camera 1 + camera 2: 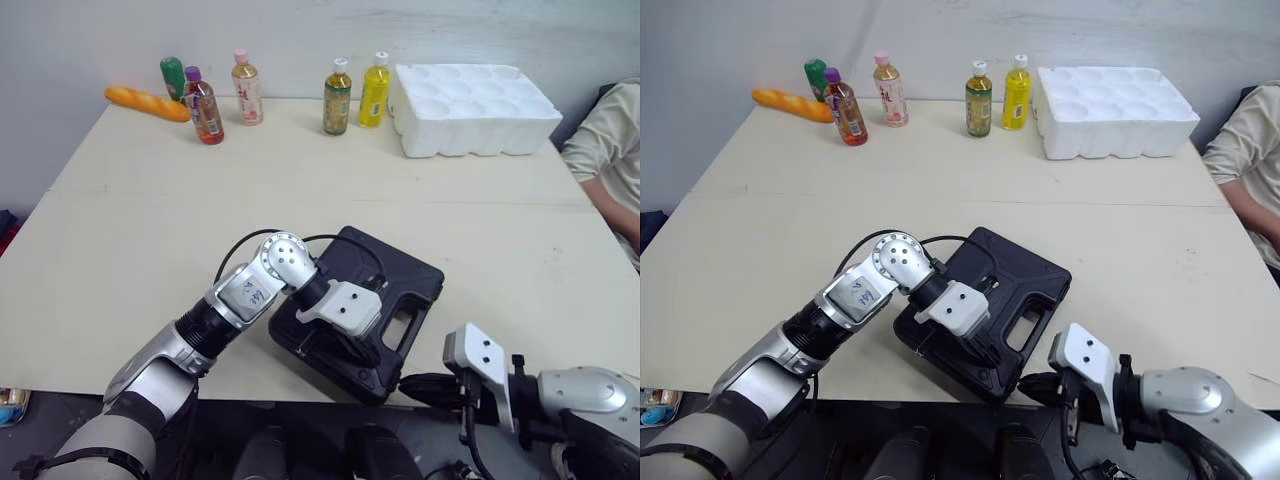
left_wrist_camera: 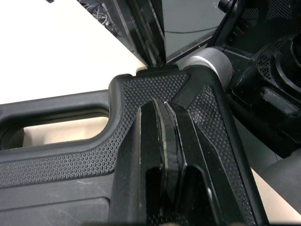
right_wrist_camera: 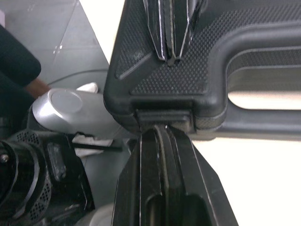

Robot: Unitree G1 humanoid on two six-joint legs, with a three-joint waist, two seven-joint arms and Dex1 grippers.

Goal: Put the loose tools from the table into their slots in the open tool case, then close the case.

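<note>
The black tool case (image 1: 385, 270) lies closed near the table's front edge, its handle (image 1: 405, 325) facing right. My left gripper (image 1: 362, 352) rests on top of the lid beside the handle. In the left wrist view its fingers (image 2: 155, 141) are pressed together, tips down on the dimpled lid, holding nothing. My right gripper (image 1: 412, 382) sits just off the table edge at the case's front corner. In the right wrist view its shut fingertips (image 3: 155, 136) touch a small latch (image 3: 162, 115) on the case's front rim. No loose tools are in sight.
Several bottles (image 1: 338, 97) and an orange bread loaf (image 1: 147, 103) stand along the table's far edge. A white foam tray (image 1: 470, 108) sits at the far right. A person's arm (image 1: 605, 160) is at the right side.
</note>
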